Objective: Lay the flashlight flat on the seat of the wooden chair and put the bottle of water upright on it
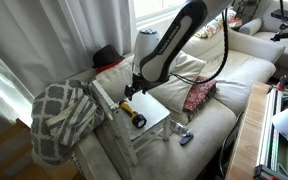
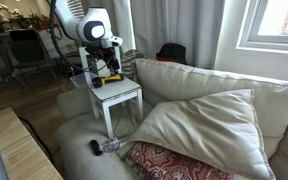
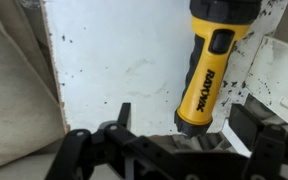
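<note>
Exterior view from above the sofa: the gripper (image 1: 134, 88) hangs just over the seat of the wooden chair (image 1: 156, 108) at centre frame. The flashlight (image 1: 133, 114) lies flat on that pale panel directly below it. Exterior view from sofa level: the gripper stands at upper left of frame over the seat, with the flashlight showing as a yellow streak beneath it. The bottle of water (image 2: 110, 146) lies on its side on the sofa cushion at lower centre, beside a small dark gadget (image 2: 93, 147) and right by the foot of the chair's legs. Wrist view: the flashlight runs from top right toward bottom centre, resting on the speckled white seat. Its narrow tail end lies between the fingers (image 3: 121, 118), which stand spread wider than the body and seem clear of it, so I read the claw as open. Judgement: the flashlight is placed and the bottle is next. I should lift straight up so that neither finger nudges the cylinder into a roll. Then I should take the bottle across its middle, so that I can turn it upright onto the bare part of the seat, clear of the flashlight.
</note>
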`<state>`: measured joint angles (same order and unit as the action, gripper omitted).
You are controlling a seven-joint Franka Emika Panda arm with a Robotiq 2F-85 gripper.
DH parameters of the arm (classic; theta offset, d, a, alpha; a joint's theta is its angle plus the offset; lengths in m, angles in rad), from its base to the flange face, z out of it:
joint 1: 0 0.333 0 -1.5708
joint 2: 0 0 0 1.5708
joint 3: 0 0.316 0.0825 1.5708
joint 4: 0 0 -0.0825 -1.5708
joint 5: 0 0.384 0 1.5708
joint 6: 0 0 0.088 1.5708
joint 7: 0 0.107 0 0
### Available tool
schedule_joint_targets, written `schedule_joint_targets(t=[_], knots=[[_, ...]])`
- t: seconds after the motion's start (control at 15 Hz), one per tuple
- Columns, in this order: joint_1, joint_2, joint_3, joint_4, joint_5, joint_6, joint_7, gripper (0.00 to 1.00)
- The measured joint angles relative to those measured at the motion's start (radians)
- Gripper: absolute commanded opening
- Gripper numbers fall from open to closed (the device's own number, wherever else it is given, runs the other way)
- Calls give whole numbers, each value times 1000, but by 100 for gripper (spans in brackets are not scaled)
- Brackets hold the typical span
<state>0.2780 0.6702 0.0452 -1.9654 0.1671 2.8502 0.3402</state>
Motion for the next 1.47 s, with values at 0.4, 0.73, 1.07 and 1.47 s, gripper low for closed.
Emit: schedule_joint_targets(t=[0.4,0.73,1.07,1.47], knots=[[-10,-253,-12,-264,-41,-8,-59,100],[-29,-338,1,-383,-43,-7,-104,100],[-31,-340,3,-388,-44,-7,-107,100],[-33,-340,1,-378,-70,-26,-92,100]])
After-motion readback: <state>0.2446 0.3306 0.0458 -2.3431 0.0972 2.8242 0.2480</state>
